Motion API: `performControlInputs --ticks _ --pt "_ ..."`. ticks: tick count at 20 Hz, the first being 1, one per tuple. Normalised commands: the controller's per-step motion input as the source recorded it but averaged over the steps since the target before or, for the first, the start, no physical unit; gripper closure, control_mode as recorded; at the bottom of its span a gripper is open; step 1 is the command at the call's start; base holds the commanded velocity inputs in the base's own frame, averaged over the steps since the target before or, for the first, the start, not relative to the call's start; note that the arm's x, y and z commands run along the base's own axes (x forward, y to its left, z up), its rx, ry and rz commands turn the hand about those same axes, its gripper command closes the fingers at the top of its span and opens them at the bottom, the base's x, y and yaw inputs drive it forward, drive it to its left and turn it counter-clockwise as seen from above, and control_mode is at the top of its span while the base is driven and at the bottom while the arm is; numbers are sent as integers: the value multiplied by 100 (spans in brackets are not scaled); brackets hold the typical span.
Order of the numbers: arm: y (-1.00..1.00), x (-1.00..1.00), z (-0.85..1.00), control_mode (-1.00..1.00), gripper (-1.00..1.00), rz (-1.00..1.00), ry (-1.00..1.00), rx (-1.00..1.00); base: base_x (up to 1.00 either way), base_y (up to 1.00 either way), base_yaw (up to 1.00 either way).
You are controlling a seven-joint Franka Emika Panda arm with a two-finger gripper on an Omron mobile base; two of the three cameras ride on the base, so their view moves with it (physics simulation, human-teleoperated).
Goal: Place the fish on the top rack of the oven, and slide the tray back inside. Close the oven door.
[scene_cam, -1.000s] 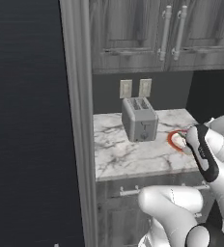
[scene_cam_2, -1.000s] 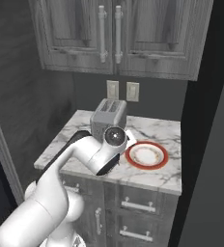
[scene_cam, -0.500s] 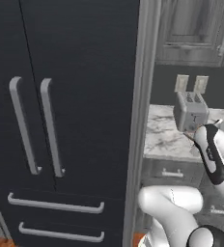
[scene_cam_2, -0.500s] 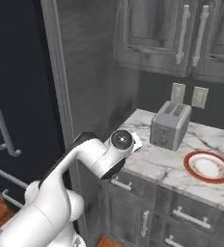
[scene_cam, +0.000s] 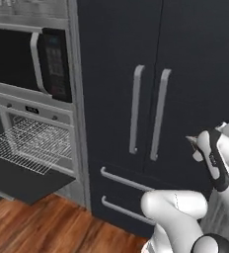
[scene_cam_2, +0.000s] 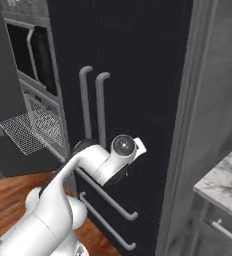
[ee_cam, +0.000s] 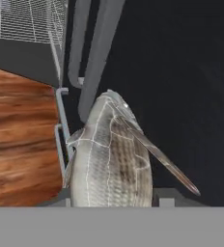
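While the gripper (ee_cam: 111, 202) clamps the fish (ee_cam: 109, 157), we judge it should travel level towards the top rack (scene_cam: 30, 143), drawn out over the oven door (scene_cam: 25, 178), well left of the fridge handles (scene_cam: 146, 113).

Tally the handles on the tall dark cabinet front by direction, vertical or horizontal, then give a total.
Vertical bar handles: 2, the left one and the right one
Horizontal bar handles: 2, the upper one and the lower one
Total: 4
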Motion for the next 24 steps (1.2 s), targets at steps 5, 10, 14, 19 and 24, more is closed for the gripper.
performControlInputs --ticks 5,10,14,19,24 --pt "0 0 0 100 100 0 0 0 18 100 42" --pt "0 0 0 100 100 0 0 0 41 94 40" --pt "0 0 0 100 100 0 0 0 61 66 34" --pt "0 0 0 100 100 0 0 0 66 34 18" --pt "0 0 0 100 100 0 0 0 39 0 0"
